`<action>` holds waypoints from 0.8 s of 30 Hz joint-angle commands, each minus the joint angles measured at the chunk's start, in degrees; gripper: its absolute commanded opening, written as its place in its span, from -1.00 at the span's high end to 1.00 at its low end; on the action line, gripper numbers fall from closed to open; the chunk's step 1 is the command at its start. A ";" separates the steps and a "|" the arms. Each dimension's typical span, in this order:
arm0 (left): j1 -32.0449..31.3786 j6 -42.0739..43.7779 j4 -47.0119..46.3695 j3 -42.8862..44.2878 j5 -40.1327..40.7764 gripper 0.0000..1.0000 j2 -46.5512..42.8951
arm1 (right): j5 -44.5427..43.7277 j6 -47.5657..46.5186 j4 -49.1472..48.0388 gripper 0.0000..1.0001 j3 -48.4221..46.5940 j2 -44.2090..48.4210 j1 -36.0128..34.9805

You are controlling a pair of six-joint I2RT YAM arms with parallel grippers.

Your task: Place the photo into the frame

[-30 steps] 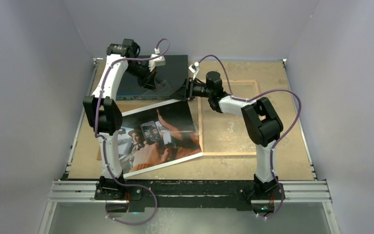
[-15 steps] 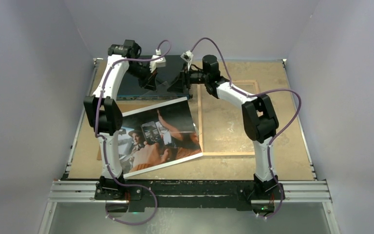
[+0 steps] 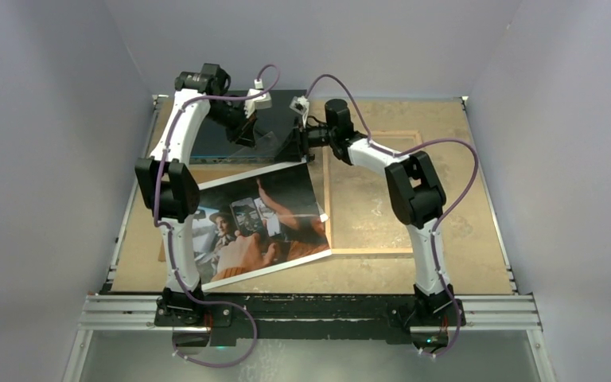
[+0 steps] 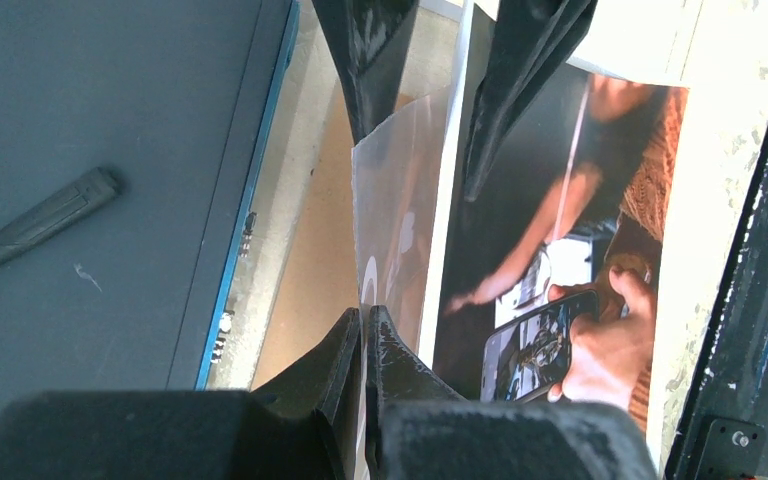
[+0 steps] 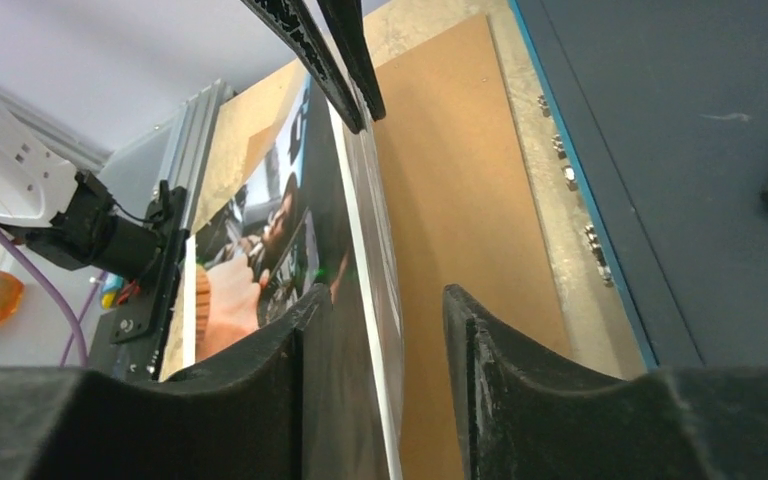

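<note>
The photo (image 3: 258, 223) lies face up and tilted on the table's left-middle; it also shows in the left wrist view (image 4: 560, 220) and the right wrist view (image 5: 260, 240). The frame (image 3: 370, 251) lies flat to its right, wood rim up. My left gripper (image 3: 248, 135) is shut on a clear thin sheet (image 4: 400, 220), held on edge above the photo's far edge; its jaws (image 4: 366, 320) pinch the sheet. My right gripper (image 3: 298, 143) is open, and its jaws (image 5: 385, 300) straddle the same sheet's other end and are closing.
A dark flat box (image 3: 278, 107) lies at the back, just behind both grippers, with a dark stick-like object (image 4: 45, 222) on it. A brown backing board (image 5: 460, 200) lies under the sheet beside the box. Grey walls enclose the table.
My right gripper has turned but hardly moved, staying at the clear sheet's end. The left gripper stays shut on the sheet, almost still. Photo and frame have not moved.
</note>
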State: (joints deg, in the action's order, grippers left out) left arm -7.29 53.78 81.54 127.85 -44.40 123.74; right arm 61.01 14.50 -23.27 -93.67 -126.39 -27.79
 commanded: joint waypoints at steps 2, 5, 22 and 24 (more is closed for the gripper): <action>-0.66 0.41 -0.79 0.03 -1.17 1.00 -3.31 | 2.43 8.72 -12.67 0.26 -0.32 0.15 -1.24; -1.00 0.28 -1.20 -0.18 -0.89 1.00 -3.33 | 2.67 15.63 -20.76 0.44 0.59 -0.05 -1.19; -0.45 -24.55 -34.86 -10.75 22.17 -0.03 -15.78 | -26.61 18.50 -19.11 1.00 1.46 1.87 3.47; -0.45 -23.87 -33.65 -11.44 21.71 -0.07 -17.39 | -30.07 19.04 -20.02 1.00 0.75 1.61 4.29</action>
State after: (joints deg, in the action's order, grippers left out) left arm -8.14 33.78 55.61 117.34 -26.79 114.26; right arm 43.55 32.86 -40.23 -91.74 -128.49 -26.20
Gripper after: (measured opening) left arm 0.520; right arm 0.005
